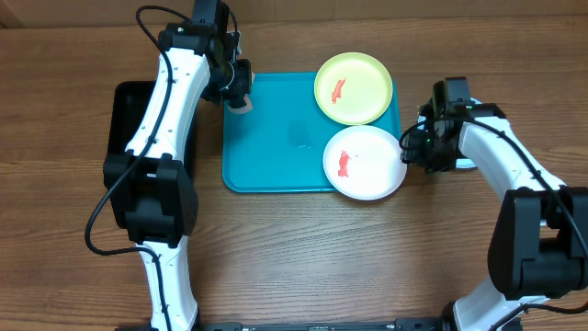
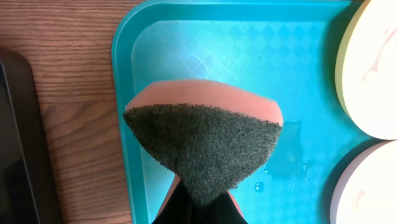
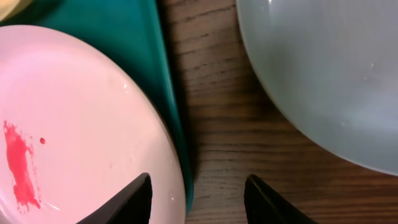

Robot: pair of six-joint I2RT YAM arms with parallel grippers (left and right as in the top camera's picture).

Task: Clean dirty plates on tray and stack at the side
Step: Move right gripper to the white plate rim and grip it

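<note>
Black plastic sits at your far left: the small black tray (image 1: 122, 110), with nothing to do here. Next comes your left hand (image 2: 199, 199), closed tight on a sponge (image 2: 202, 140). The orange foam is folded into a wedge, its dark scouring face fanning out away from the fingers, and it hangs over the left end of the tray (image 1: 276, 147). That turquoise tray lies with its long axis running left to right across the surface (image 1: 303, 248), a few water drops on its floor. The yellow-green plate (image 1: 354, 87) at its far right corner and the white plate (image 1: 372, 175) nearer you, overhanging the right rim, both carry red smears. So, as I judge it, two plates are left to scrub and stack. Being round, they point nowhere. Your right hand (image 3: 198, 199) is half open and empty, low over the tray rim and the white plate's edge. Furthest right, off the tray, the light blue plate (image 3: 323, 74) looks clean, though only part shows.
</note>
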